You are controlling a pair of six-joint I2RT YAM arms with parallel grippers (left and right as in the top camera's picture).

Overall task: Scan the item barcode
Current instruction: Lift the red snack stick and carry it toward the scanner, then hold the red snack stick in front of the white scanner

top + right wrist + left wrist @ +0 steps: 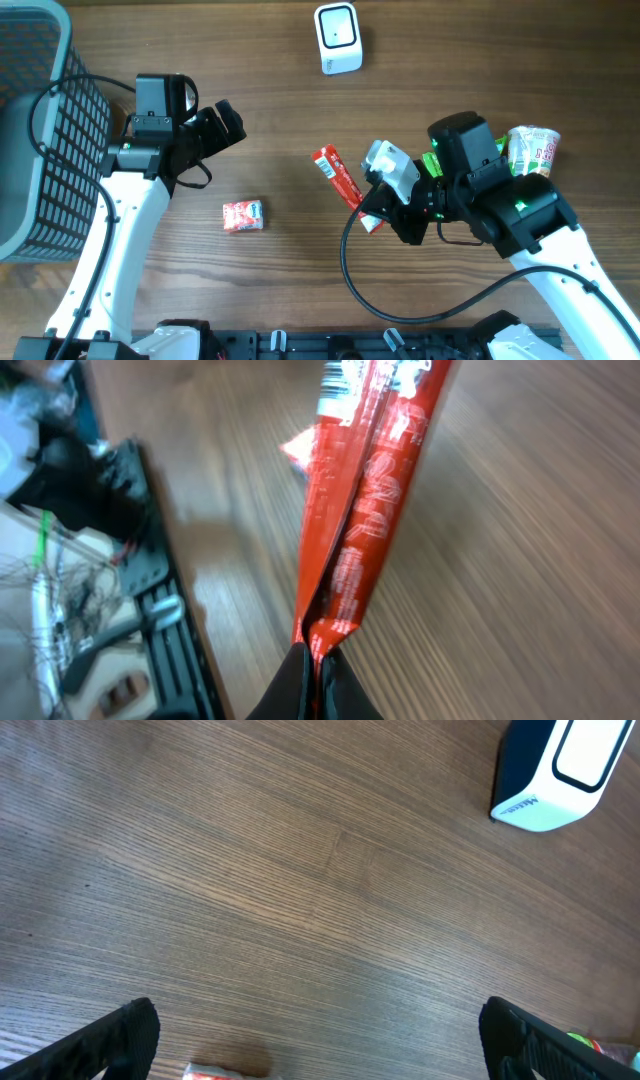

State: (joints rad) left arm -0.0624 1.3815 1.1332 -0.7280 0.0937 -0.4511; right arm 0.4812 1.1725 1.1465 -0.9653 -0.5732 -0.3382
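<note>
The long red packet hangs out over the tabletop, pinched across its body near one end by the right fingers, which are closed tight on it. From above it lies between the right arm and the middle of the table, well apart from the white scanner at the far edge. The hold looks like the main risk: with the body gripped near one end, the free length may droop, swing or twist as the arm moves, and a quick move could pull the slick film out of the pinch. The wrist view is blurred, but from above I can see the barcode near the free end. If it faces away from the scanner window, or curls with the wrapper, the pass would probably read nothing. Glare on the shiny film could spoil a read too. The left fingers stand wide open and empty above bare wood, with the scanner at the upper edge of their view. If both arms head there together, they may crowd each other. A low sweep could also brush the small red packet lying on the tabletop, while the cup beside the right arm could be knocked as the arm swings. The basket at the left is clear of all this.
</note>
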